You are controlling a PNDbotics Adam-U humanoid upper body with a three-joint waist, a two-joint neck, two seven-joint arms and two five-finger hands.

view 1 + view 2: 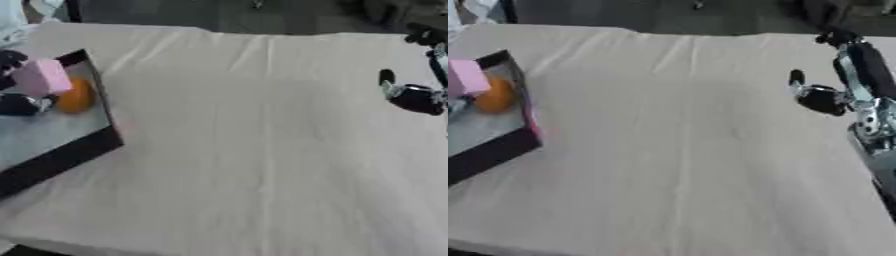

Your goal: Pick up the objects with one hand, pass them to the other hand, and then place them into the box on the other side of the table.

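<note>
At the far left of the left eye view: the box, black-walled with a grey floor, on the cloth-covered table. Holds one round orange thing, lying on the floor near the far wall. Just beside it, touching or nearly so, the pink block, over the box's far corner and seemingly not yet set down. Sits between dark parts of the left hand, above and below it, so reads as pinched by that hand; much of the hand cut off by the edge. Far across the table, at the right edge, the right hand, high over the cloth, carrying nothing; whether curled or straight, cannot tell. Nothing else loose on the cloth.

In the right eye view, much the same from a little further right. Shows the box at the left edge with the orange thing inside and the pink block above the far corner, partly cropped. Shows almost nothing of the left hand. Gives more of the right hand and its silver-and-black arm, well apart from the box.

By judgement: pickup and handover done for the pink block, with only lowering and release into the box left. Leaves no further object in sight, so probably near the end.
</note>
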